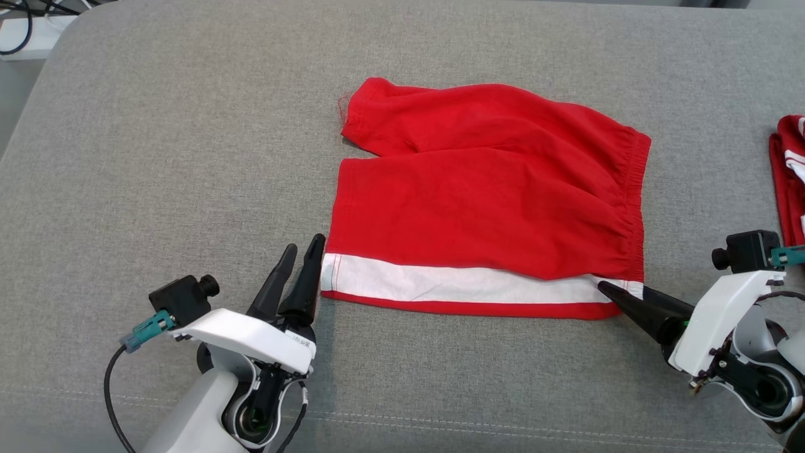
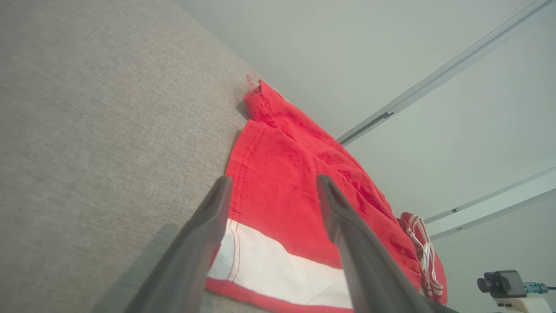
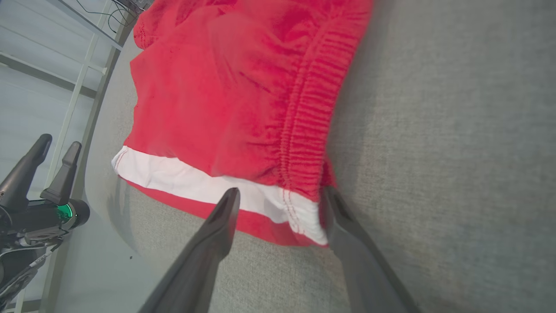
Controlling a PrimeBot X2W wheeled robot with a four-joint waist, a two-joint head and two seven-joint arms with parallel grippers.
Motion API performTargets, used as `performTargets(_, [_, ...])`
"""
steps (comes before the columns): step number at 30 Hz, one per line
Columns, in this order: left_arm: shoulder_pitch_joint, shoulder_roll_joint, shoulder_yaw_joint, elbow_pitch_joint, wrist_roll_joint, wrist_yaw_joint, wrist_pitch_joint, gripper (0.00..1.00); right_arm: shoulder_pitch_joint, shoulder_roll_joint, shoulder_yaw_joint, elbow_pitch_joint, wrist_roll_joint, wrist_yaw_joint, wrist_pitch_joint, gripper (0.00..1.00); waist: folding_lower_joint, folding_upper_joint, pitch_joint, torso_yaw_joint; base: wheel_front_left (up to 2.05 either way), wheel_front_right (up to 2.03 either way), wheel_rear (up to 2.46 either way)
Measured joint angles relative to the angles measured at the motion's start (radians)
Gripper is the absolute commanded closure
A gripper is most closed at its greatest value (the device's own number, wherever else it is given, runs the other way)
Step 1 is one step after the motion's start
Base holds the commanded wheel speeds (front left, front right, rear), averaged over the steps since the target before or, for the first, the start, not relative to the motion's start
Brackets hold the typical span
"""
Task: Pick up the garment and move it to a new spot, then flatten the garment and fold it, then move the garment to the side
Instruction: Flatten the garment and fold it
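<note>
Red garment lies folded, mid-frame in head view, on the grey cushion. Waistband runs down its right edge, white stripe along the bottom edge, one leg hem pokes out at upper left. Left gripper at lower left: fingers apart, tips just beside the stripe's left end, nothing held. Right gripper at lower right: fingers spread, straddling the waistband corner in its wrist view, one tip touching the stripe's right end, cloth flat, not pinched. Second red-and-white garment at right edge, apart from the first.
</note>
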Motion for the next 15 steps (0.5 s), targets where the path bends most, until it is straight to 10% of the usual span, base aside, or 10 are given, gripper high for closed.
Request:
performTargets(3, [0.0, -0.003, -0.002, -0.004, 0.005, 0.0, 0.0, 0.0, -0.006, 0.0, 0.012, -0.001, -0.021, 0.0, -0.021, 1.0, 0.0, 0.0, 0.005, 0.0, 0.0, 0.0, 0.0])
performTargets(15, [0.0, 0.053, -0.073, 0.054, 0.076, 0.0, 0.0, 0.0, -0.025, -0.047, 0.043, 0.0, -0.017, 0.0, -0.07, 1.0, 0.0, 0.0, -0.007, -0.017, 0.0, 0.0, 0.0])
